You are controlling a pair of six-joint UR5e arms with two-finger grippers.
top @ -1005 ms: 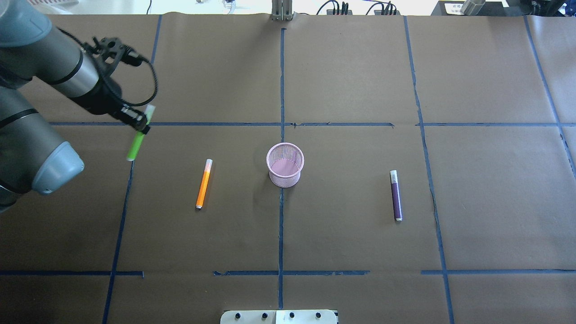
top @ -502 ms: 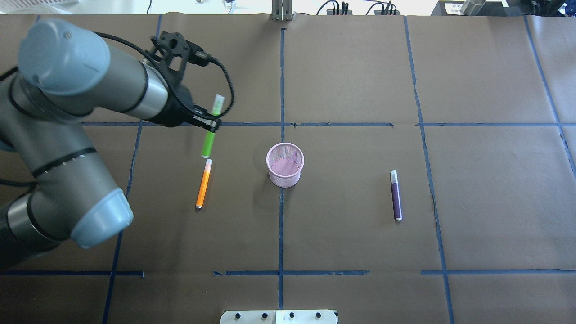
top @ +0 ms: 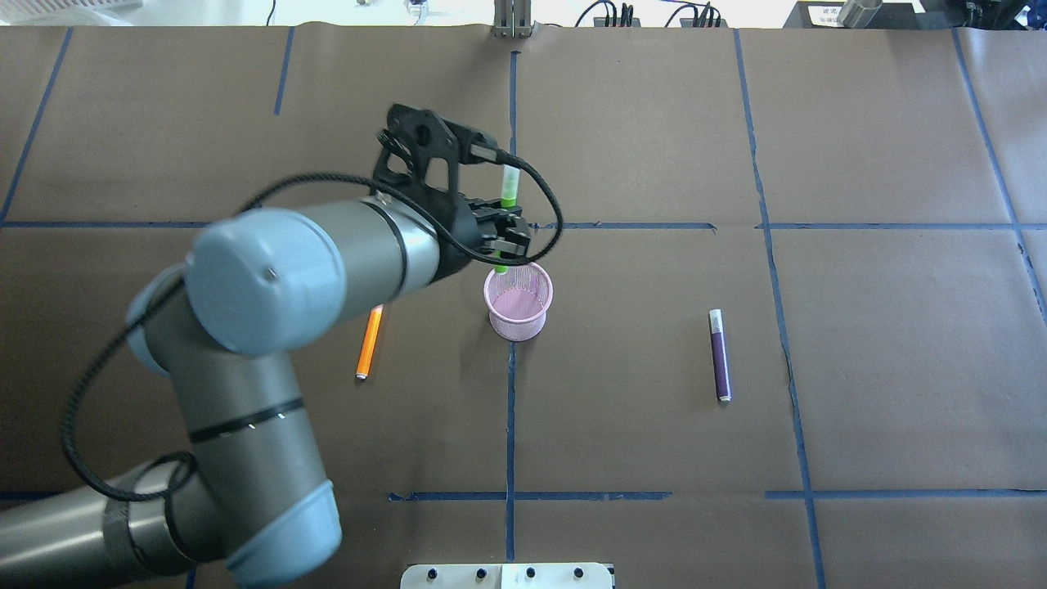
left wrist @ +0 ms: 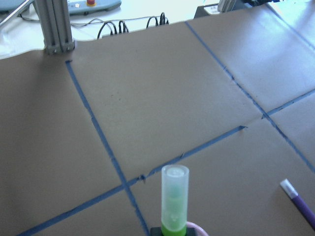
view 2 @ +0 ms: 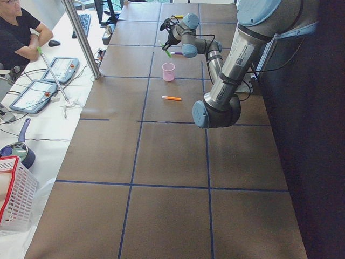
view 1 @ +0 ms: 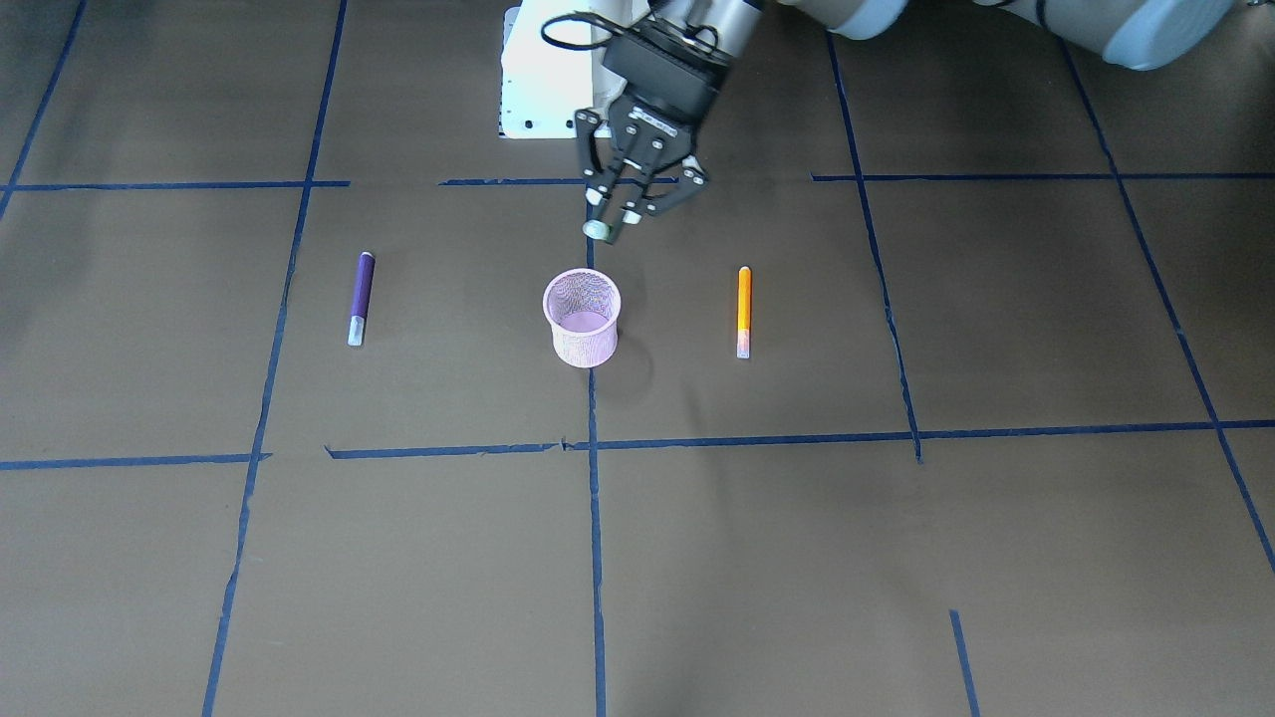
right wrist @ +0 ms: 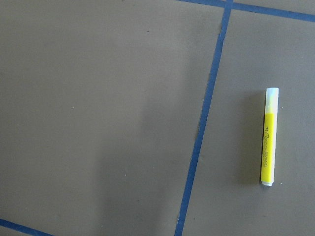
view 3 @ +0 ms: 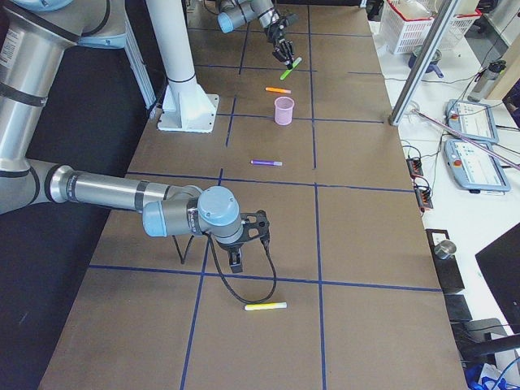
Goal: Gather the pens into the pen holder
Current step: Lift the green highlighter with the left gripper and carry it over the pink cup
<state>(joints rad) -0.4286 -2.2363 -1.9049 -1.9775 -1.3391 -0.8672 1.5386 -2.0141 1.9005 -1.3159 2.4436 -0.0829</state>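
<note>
- I am gripping the green marker pen with the pale translucent cap [top: 510, 188] in my left gripper [top: 505, 237], fingers closed on its body, cap end up.
- The pen's long axis is standing steep but tilting, with the cap leaning toward the far side of the table and the lower tip pointing down at the cup.
- The small round pink wire-mesh pen holder [top: 517, 325] is sitting upright mid-table, below my left gripper and a touch nearer to me; in the overhead view the tip is showing at its far rim.
- I cannot tell whether the tip is inside the rim line yet. I judge the drop is needing the tip over the open mouth and the tilt taken out.
- The orange pen [view 1: 743, 311] is lying flat left of the holder and the purple pen [top: 720, 355] right of it, both running near-to-far.
- The yellow pen [right wrist: 269, 136] is lying far off at my right end of the table, near my right gripper [view 3: 236, 258], whose fingers are open.
</note>
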